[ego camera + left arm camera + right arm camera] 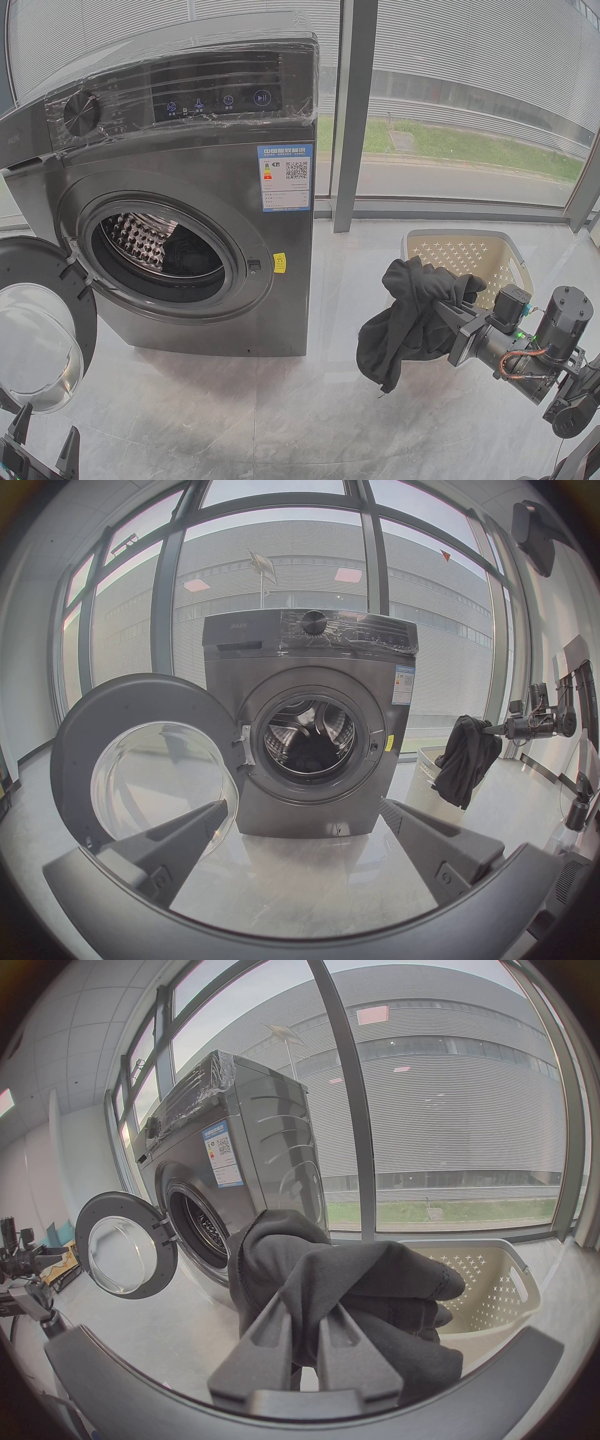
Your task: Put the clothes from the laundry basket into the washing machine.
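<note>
A grey front-loading washing machine [187,187] stands at the left, its round door [37,325] swung wide. Dark clothing lies inside the drum [187,253]. My right gripper [447,309] is shut on a black garment [406,325] that hangs in the air in front of the beige laundry basket [475,256], right of the machine. In the right wrist view the fingers [340,1341] pinch the black garment [350,1279], with the basket [487,1285] behind. My left gripper [44,437] stands open low at the front left, below the door, with nothing between its fingers [181,842].
Floor-to-ceiling windows and a vertical window post [353,112] stand behind the machine and basket. Pale tiled floor [250,406] stretches open between the machine, the basket and me.
</note>
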Robot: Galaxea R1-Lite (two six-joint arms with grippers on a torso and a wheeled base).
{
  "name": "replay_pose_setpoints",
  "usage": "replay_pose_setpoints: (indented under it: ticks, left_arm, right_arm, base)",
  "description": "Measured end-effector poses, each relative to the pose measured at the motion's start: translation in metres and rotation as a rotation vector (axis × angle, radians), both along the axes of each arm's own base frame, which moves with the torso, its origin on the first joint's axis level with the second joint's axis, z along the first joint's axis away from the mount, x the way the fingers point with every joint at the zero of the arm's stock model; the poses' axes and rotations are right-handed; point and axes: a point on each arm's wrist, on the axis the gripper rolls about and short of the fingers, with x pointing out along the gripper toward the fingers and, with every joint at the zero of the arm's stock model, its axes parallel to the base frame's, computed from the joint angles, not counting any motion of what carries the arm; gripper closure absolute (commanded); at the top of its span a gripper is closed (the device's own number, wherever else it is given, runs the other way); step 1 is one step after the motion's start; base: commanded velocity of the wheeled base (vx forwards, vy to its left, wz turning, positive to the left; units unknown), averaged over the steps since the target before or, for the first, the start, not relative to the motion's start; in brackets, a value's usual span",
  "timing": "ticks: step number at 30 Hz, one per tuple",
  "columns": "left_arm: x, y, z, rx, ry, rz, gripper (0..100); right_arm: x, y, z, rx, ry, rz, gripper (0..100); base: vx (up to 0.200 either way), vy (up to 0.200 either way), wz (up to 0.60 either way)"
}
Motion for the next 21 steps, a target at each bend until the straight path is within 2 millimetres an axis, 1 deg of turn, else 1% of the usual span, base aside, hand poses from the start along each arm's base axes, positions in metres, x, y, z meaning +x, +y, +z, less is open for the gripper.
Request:
replay_pose_setpoints:
  ticks: [4,21]
  left_arm:
    - [0.0,0.0,0.0,0.0,0.0,0.0,0]
    - [0.0,0.0,-0.0001,-0.001,0.002,0.0,0]
  right_arm:
    - [0.0,0.0001,-0.0003,-0.001,0.002,0.001,100]
    - [0.0,0.0002,-0.0002,0.0,0.001,0.001,100]
  base:
    - [0.0,0.0,0.0]
    - [0.0,0.2,0.0]
